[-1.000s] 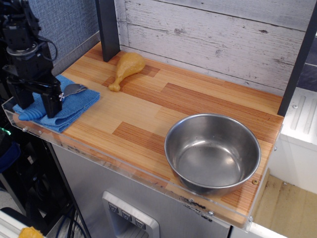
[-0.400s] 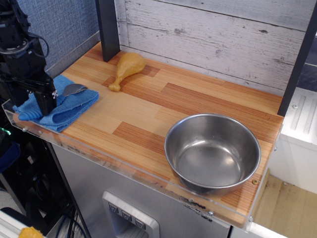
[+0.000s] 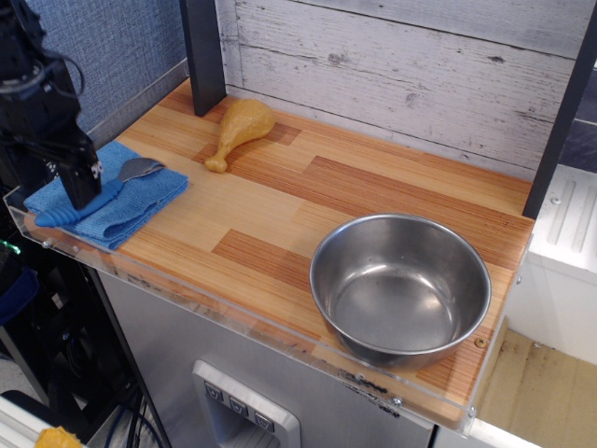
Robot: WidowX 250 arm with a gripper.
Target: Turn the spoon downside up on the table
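Observation:
The spoon (image 3: 135, 169) lies on a folded blue cloth (image 3: 140, 201) at the left end of the wooden table (image 3: 280, 215). Its shiny silver bowl points toward the back right. Its ribbed blue handle runs to the front left and ends near the cloth's front corner. My black gripper (image 3: 56, 185) hangs over the middle of the handle, just above it, and hides that part. Its jaws look spread apart, with one dark finger (image 3: 80, 182) plainly visible. The spoon rests free on the cloth.
A yellow toy chicken drumstick (image 3: 239, 129) lies at the back left next to a black post (image 3: 203, 56). A steel bowl (image 3: 400, 287) sits at the front right. A clear acrylic rim (image 3: 233, 313) lines the front edge. The whitewashed plank wall stands behind.
My gripper has moved up and to the left, away from the spoon's bowl end. The spoon and the cloth have stayed in place.

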